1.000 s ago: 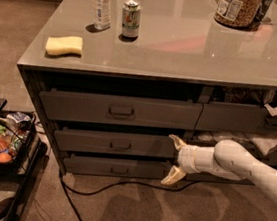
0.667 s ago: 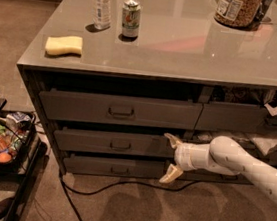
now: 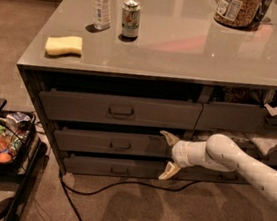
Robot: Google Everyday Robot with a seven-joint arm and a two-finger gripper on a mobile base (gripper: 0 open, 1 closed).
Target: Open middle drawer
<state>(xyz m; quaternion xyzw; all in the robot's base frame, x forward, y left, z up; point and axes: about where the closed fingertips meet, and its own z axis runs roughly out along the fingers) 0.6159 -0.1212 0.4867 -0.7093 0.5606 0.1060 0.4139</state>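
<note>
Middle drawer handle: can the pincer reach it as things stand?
Probably yes. The pincer hangs open at the right end of the middle drawer, level with its handle; nothing stands between them.

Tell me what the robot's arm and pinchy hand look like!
The arm is smooth and white, made of fat rounded tubes with a bulgy joint. Its gripper, at the right end of the middle drawer, has two pale cream, pointy fingers. No cables or markings show on it.
</note>
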